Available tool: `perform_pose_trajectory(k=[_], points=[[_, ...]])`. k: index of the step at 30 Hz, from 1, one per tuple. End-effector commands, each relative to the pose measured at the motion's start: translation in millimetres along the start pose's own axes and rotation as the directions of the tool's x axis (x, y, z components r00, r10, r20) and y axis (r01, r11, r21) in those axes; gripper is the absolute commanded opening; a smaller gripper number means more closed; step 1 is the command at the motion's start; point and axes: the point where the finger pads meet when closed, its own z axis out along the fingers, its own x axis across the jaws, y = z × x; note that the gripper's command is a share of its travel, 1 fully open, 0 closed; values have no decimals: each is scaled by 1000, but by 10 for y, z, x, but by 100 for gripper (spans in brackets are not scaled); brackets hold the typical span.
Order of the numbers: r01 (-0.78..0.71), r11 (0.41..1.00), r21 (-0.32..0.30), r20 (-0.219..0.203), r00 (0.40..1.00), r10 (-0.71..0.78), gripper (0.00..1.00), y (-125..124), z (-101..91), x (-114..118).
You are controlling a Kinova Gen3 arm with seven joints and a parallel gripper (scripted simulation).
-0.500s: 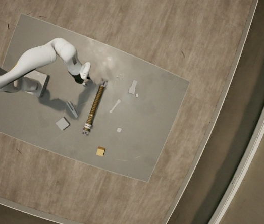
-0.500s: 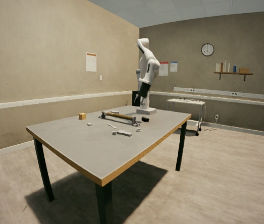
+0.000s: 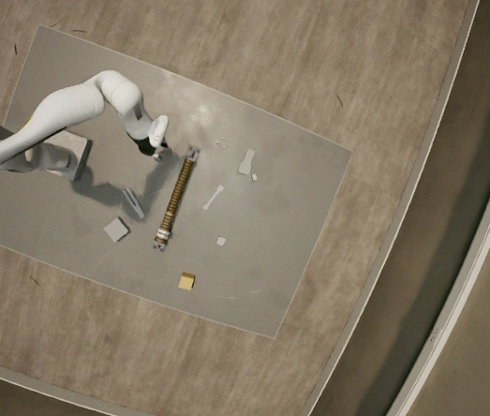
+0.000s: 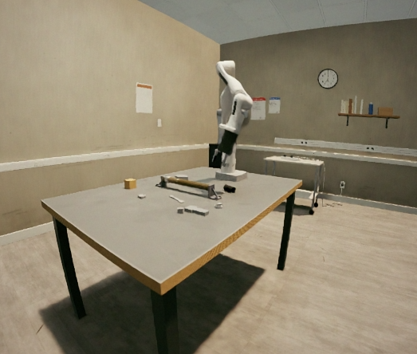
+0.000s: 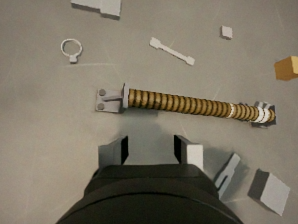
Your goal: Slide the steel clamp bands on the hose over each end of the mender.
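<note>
Wrist view shows my claw (image 5: 149,149) spread wide and holding nothing, hanging above the table (image 5: 45,165) just short of the hose (image 5: 185,104). The hose is ribbed, tan with dark grooves, and lies between two grey end brackets. Both pale steel bands (image 5: 250,113) seem bunched at its far end. I judge I should come down square across the ribs beside a band and squeeze lightly, so the hose keeps round.
</note>
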Motion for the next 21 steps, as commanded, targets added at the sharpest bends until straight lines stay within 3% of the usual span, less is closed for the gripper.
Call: perform_pose_trajectory(k=[1,2,3,7,11,13,17,19,20,21], points=[[0,1000,1,0,1000,0,100,-4,-5,0],[0,1000,1,0,1000,0,100,-4,-5,0],[-2,1000,1,1,1000,2,0,-5,-4,1],[-71,997,-21,11,997,71,0,-40,46,62],[-258,962,-86,15,965,260,0,-135,192,326],[-398,908,-131,10,915,403,0,-204,302,540],[-638,743,-201,-13,761,649,0,-354,563,1102],[-638,743,-201,-13,761,649,0,-354,563,1102],[-751,615,-241,-46,642,765,0,-351,624,1270],[-772,588,-240,-50,615,787,0,-379,693,1442]])
